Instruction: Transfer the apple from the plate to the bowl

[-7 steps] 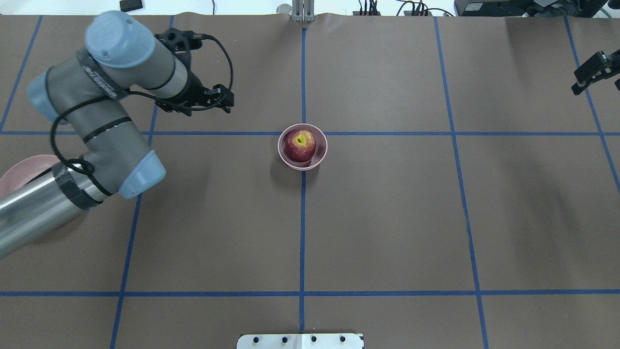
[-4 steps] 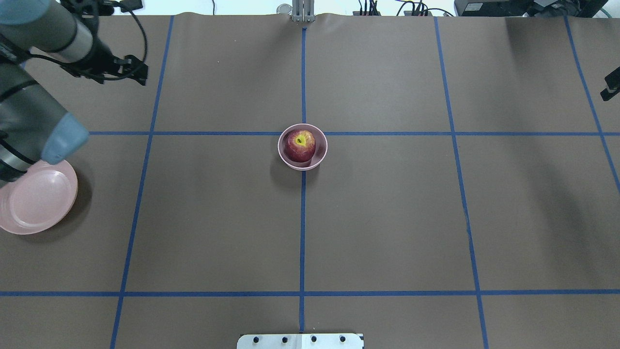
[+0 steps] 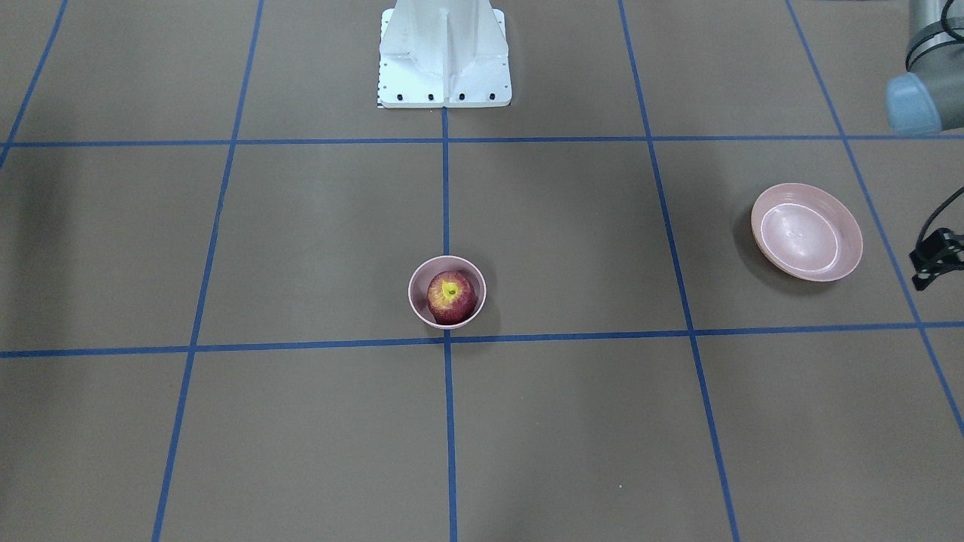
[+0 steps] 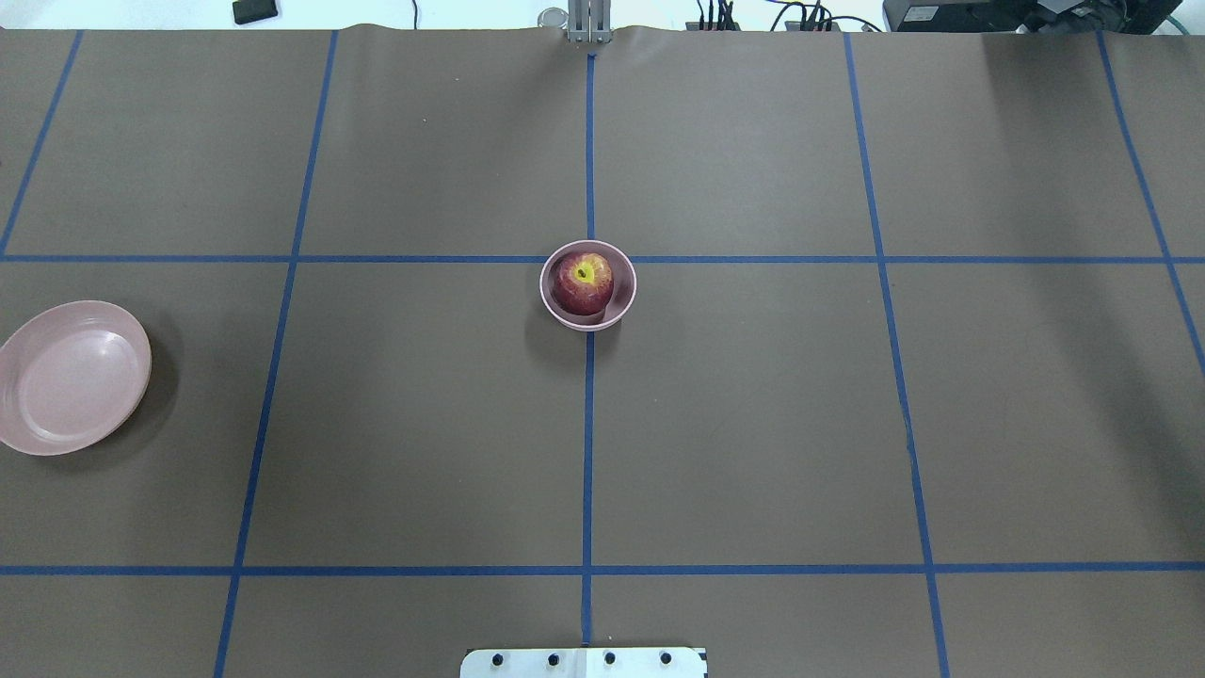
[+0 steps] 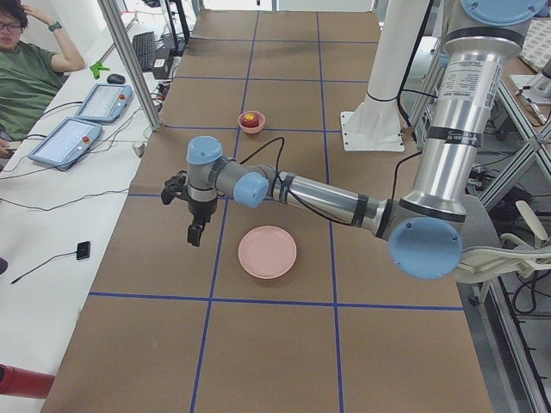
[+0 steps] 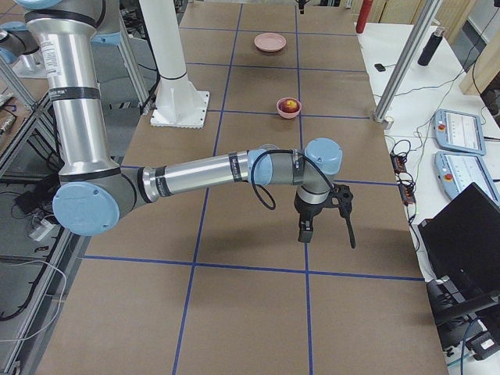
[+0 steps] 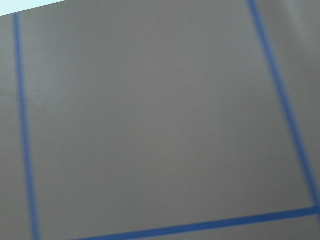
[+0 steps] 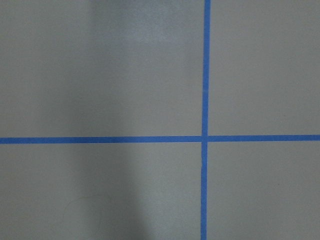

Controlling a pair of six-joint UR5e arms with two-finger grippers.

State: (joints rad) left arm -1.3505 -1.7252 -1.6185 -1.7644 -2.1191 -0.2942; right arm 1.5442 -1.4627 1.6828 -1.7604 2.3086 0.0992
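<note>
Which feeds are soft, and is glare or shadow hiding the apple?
Left wrist view: blurred, tape lines smeared. Right wrist view: sharp, unevenly shaded. Overhead view: sharp, the apple evenly lit in the bowl, no glare, faint shadow beside it.

The brown table (image 4: 753, 424) has blue tape lines (image 4: 588, 471) across it. 1 small pink bowl (image 4: 625, 292) sits in the middle. 1 wide pink plate (image 4: 75, 377) sits by the left edge.
</note>
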